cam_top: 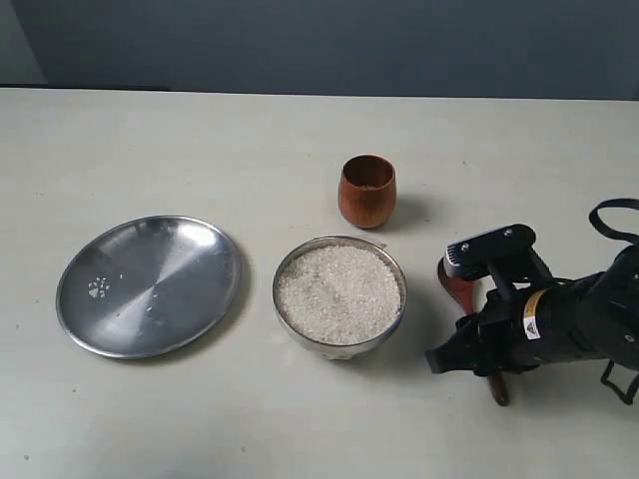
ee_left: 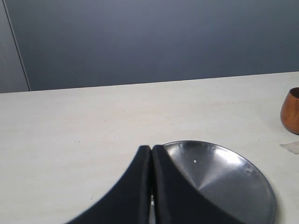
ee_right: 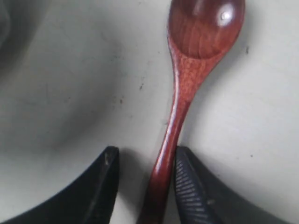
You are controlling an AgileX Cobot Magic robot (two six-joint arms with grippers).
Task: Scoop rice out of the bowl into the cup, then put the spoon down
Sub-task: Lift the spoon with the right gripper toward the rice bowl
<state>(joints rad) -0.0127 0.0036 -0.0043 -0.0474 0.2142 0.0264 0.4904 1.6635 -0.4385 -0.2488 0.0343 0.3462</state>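
Right claw (ee_right: 145, 156) gapes open astride the handle of the spoon (ee_right: 205, 28); left claw (ee_left: 152, 150) sits closed.

A pale, off-white bench (cam_top: 200, 140) fills most of the exterior view. Its matte top is faintly speckled and evenly lit, and the shadows on it are soft and short. Along the top of the frame its far edge meets 1 flat, dark blue-grey wall (cam_top: 399, 45). In the upper left corner a lighter grey panel (cam_top: 15, 50) adjoins that wall along 1 slanted seam.
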